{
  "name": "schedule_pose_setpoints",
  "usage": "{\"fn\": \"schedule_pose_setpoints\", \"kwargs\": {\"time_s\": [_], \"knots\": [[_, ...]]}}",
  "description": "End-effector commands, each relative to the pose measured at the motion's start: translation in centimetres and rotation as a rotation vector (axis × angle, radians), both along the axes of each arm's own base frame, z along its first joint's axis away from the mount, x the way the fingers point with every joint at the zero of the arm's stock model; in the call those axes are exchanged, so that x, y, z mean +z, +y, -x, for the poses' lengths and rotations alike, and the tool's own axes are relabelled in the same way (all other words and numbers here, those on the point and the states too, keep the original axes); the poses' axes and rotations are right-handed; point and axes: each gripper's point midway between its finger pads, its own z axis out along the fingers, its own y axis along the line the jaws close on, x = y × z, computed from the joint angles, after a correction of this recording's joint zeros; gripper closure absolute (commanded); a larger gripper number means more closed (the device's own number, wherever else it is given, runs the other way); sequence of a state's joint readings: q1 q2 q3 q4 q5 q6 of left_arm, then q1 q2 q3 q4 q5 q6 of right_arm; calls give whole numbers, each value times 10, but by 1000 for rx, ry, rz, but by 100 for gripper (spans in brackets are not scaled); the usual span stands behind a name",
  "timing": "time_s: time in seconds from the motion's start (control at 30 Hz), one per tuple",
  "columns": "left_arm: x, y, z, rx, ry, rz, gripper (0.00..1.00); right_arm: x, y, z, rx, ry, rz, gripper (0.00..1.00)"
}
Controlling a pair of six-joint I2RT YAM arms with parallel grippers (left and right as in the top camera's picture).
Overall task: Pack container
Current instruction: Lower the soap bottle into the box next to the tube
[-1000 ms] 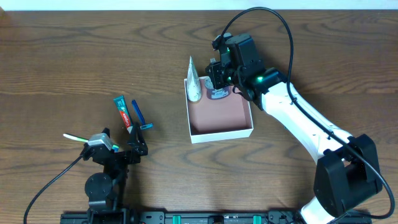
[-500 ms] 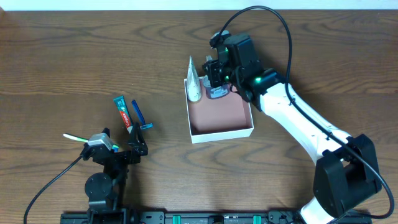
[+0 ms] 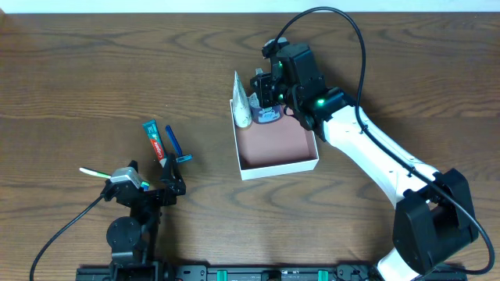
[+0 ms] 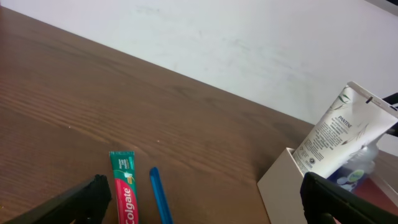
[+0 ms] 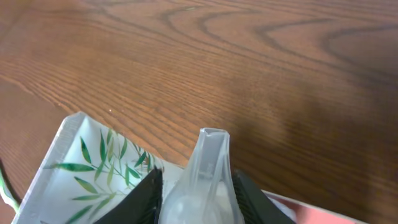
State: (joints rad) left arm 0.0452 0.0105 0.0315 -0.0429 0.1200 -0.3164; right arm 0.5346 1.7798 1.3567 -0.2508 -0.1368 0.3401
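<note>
The container is a square white box with a pink inside, right of the table's middle. A white Pantene tube leans upright in its back left corner. My right gripper hangs over the container's back edge, shut on a clear plastic bottle. In the right wrist view, the fingers clamp the bottle beside the leaf-printed tube. My left gripper is open and empty near the front left. The left wrist view shows its fingers wide apart, the container's wall and the tube.
A red and green Colgate toothpaste tube and a blue razor lie side by side just beyond my left gripper, also in the left wrist view. A thin green stick lies to its left.
My right gripper has shifted a little left and back with the clear bottle. The white tube has tipped slightly left. The left arm has not moved.
</note>
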Motion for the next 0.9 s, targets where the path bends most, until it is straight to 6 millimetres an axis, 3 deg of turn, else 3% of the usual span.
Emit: {"fn": "schedule_pose_setpoints", "kwargs": {"time_s": [0.0,0.4,0.53,0.73,0.87], "knots": [[-16,2,0,6,38,-7,2,12,10,-1,1,-20,-31,62],[-16,2,0,6,38,-7,2,13,9,-2,-3,-27,-25,62],[-16,2,0,6,38,-7,2,25,1,-8,-21,-57,-37,64],[-16,2,0,6,38,-7,2,65,-32,-6,-87,-93,-67,71],[-16,2,0,6,38,-7,2,56,-61,4,-160,11,-46,77]]}}
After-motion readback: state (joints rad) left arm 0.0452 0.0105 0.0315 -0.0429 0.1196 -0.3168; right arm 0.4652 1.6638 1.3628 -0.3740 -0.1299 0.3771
